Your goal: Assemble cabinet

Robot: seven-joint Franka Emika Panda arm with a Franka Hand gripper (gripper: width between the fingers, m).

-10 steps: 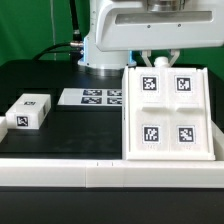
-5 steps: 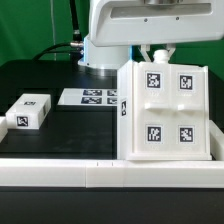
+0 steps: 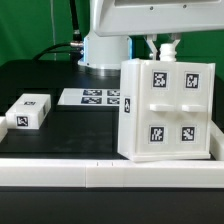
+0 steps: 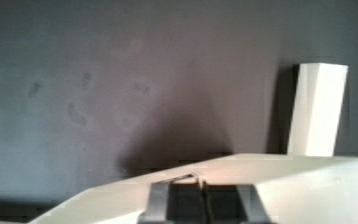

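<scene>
End effector: the two-finger end effector (image 3: 160, 49) comes down from the white robot arm (image 3: 130, 25) onto the top edge of the large white plastic boxy cabinet body (image 3: 166, 108).
Opening: fully shut. The fingers (image 3: 169, 46) are closed and hold nothing.
Wrist view: the dark end effector (image 4: 202, 198) sits tight against the white cabinet body (image 4: 274, 178). A separate narrow white rail lies on the dark surface (image 4: 105, 90) beyond the body.
Count, furniture pieces: two, one small block and one large body.
Far left: one small white plastic rectangular block (image 3: 29, 110) lies flat on the black surface (image 3: 70, 135), well apart from the body. Two black-and-white square tags show on it, one on top and one on the end face.
Middle: one thin flat white marker board (image 3: 92, 97) lies on the surface behind. It carries several tags, and its end on the exterior view's right is hidden by the body.
Right: the cabinet body stands nearly upright on the surface, near the front edge, with its broad face toward the camera.
Count, tags on the body: five, four on the broad face in two rows of two and one on the side face.
Count, end effectors: one.
</scene>
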